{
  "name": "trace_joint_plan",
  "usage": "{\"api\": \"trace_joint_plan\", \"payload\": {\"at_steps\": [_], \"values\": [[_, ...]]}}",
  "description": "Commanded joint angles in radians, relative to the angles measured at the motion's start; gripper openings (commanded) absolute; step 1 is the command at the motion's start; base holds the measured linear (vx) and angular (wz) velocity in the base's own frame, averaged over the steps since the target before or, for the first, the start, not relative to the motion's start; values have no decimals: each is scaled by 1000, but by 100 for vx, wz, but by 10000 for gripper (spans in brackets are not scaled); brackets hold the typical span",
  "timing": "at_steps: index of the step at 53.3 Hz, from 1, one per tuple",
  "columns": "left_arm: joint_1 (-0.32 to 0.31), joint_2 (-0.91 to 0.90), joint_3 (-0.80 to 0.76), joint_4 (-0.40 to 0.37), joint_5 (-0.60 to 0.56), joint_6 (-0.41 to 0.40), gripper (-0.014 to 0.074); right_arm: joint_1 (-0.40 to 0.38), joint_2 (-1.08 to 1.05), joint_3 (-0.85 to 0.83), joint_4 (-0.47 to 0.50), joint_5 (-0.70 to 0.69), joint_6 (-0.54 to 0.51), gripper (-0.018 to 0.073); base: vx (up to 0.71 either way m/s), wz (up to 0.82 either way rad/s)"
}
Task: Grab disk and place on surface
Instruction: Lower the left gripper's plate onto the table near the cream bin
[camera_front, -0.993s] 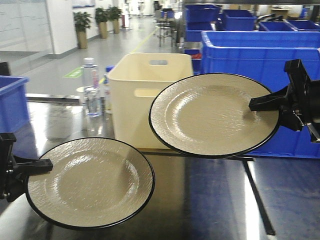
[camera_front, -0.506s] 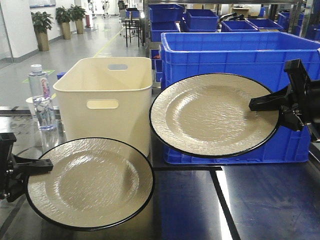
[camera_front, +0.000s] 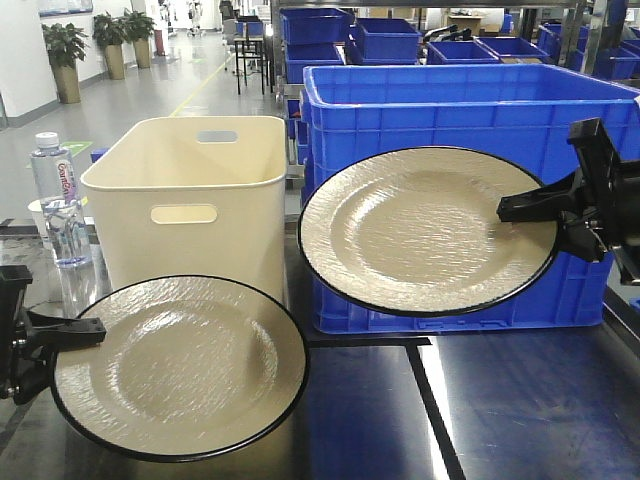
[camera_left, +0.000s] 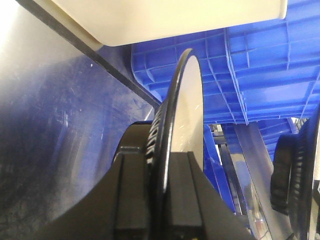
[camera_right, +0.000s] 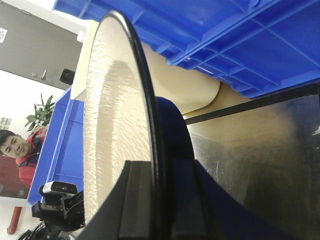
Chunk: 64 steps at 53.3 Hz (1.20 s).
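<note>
Two beige disks with black rims hang above the dark glossy surface (camera_front: 540, 400), which carries black tape lines. My left gripper (camera_front: 92, 331) is shut on the left rim of the lower disk (camera_front: 180, 365), held low at the front left. My right gripper (camera_front: 512, 210) is shut on the right rim of the higher disk (camera_front: 420, 230), in front of the blue crate. In the left wrist view the lower disk (camera_left: 187, 115) stands edge-on between the fingers (camera_left: 131, 200). The right wrist view shows the higher disk (camera_right: 115, 120) clamped the same way in that gripper (camera_right: 156, 200).
A cream plastic bin (camera_front: 190, 205) stands behind the lower disk. A large blue crate (camera_front: 450, 100) sits behind the higher disk. A water bottle (camera_front: 55, 205) stands at the far left. More blue crates fill the shelves behind.
The background has slid right to left: the cream bin, bottle and blue crate shifted in the frame as the base moved. Both disks and grippers hold the same pose relative to the camera.
</note>
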Motion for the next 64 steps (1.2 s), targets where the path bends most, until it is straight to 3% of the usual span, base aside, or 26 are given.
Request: {"api": "trace_joint_plan", "payload": {"at_steps": [1, 14, 37, 48, 57, 64], "values": [[-2, -39, -34, -132, 51, -18, -1, -4, -49, -41, 136, -34, 2, -5, 0, 0], [-2, -39, -34, -132, 51, -18, -1, -4, -49, -41, 136, -34, 2, -5, 0, 0], [-9, -38, -34, -105, -90, -15, -1, -4, -47, -41, 136, -110, 2, -5, 0, 0], [-87, -33, -30, 32, -174, -16, -1, 12, -47, -41, 137, -121, -10, -5, 0, 0], [-178, 5, -30, 16, -221, -17, 0, 51, -47, -41, 126, -123, -26, -5, 0, 0], [-213, 46, -30, 54, -225, -17, 5, 76, -47, -41, 115, -124, -27, -5, 0, 0]]}}
